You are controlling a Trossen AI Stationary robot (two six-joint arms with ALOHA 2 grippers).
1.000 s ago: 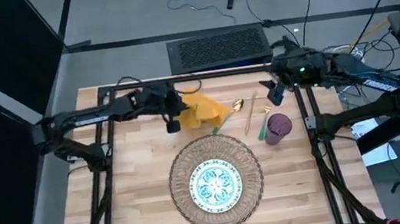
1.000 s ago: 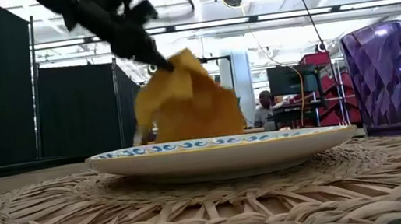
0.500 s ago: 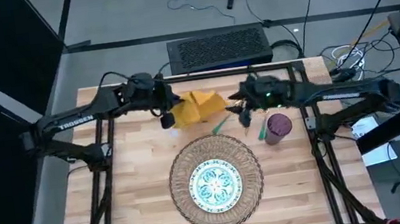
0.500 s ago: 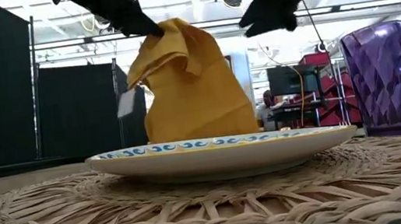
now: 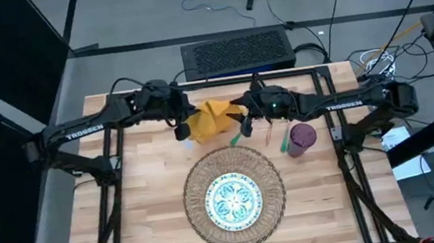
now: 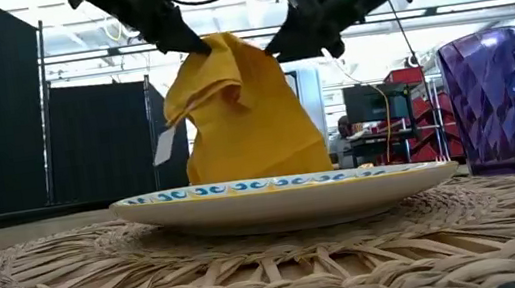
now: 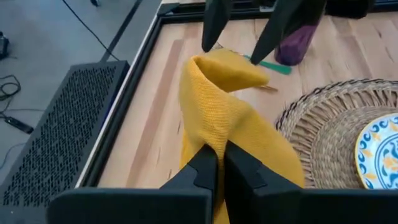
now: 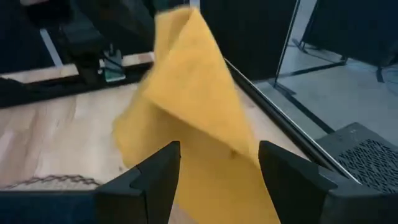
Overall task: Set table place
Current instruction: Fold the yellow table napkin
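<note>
The mustard-yellow napkin (image 5: 213, 118) is raised at the table's far middle, with my left gripper (image 7: 221, 165) shut on it. My right gripper (image 8: 217, 180) is open at the napkin's right side, one finger on either side of its raised fold (image 7: 227, 65). In the low view the left gripper (image 6: 193, 44) is at the napkin's (image 6: 243, 116) top left and the right gripper (image 6: 279, 45) at its top right. The woven mat (image 5: 196, 183) lies near the front with the patterned plate (image 5: 232, 201) on it. The purple cup (image 5: 301, 138) stands at the right. My left gripper pinches a bunched fold of the napkin near its top (image 7: 214, 140) between its two fingers, coming slanting down from the table's left. The cloth hangs below in loose folds. The plate hides its lower end in the low view. My right gripper has the napkin's raised fold (image 8: 193, 93) between its open fingers. Whether they touch the cloth I cannot tell.
Green-handled cutlery (image 5: 238, 137) and a gold piece (image 5: 270, 135) lie on the wood between napkin, mat and cup. A dark perforated box (image 5: 237, 53) sits beyond the table's far edge. Bare wood (image 5: 148, 206) shows left of the mat.
My right gripper has swung from the far right corner toward the table's left, up to the napkin, and now has its raised fold between its fingers. My left gripper has drawn the napkin upward, so the cloth stands taller than before.
</note>
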